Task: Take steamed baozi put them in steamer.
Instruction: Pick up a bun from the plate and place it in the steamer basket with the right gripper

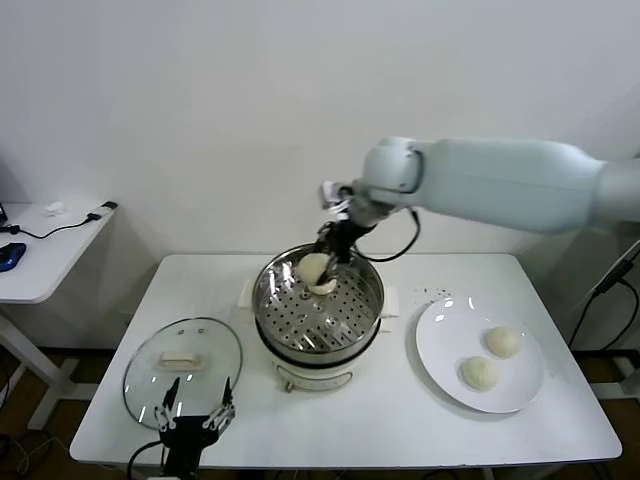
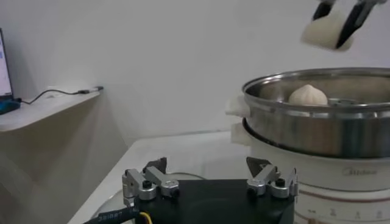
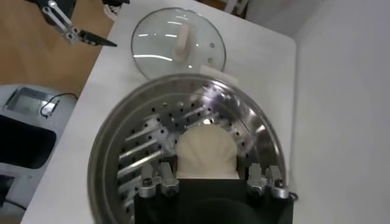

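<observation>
The head camera is looking forward and down from well above the bench (image 1: 400,420), taking in the whole top with the steamer (image 1: 318,312) near centre and the glass lid (image 1: 183,368) at about 8 o'clock from it. The left wrist camera is sitting low, just above the bench, facing level across the left tool (image 2: 210,182) toward the steamer (image 2: 323,125) close by. The right wrist camera is peering steeply down past the right tool (image 3: 211,179) into the steamer (image 3: 183,158), sharing steamer and lid (image 3: 178,42) with the head view.
</observation>
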Robot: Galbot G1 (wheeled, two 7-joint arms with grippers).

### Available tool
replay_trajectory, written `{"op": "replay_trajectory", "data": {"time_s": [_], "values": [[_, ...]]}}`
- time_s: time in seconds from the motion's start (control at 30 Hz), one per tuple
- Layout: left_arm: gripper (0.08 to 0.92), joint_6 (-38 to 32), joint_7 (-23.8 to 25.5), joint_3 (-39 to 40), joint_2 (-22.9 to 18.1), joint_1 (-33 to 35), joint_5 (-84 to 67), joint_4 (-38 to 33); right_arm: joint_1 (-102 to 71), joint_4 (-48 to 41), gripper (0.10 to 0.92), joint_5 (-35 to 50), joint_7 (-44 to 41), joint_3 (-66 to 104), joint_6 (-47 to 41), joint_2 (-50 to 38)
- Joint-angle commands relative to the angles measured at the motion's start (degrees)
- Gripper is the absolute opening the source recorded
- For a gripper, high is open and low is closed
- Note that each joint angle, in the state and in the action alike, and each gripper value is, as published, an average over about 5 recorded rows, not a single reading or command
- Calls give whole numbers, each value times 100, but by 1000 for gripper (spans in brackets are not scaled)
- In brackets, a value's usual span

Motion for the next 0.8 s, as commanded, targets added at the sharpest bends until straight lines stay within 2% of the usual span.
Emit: {"op": "replay_trajectory", "data": {"time_s": [0.03, 0.6, 0.8], "values": [[823, 5, -13, 7, -14, -8, -1, -3, -701, -737, 628, -59, 416, -78, -283, 1019], [823, 28, 11, 51, -19, -28, 8, 37, -1290, -824, 636, -423, 773, 70, -558, 1134], [823, 32, 13, 83, -28, 2, 40, -4, -1273, -781, 762, -585, 864, 163, -542, 1044]]}}
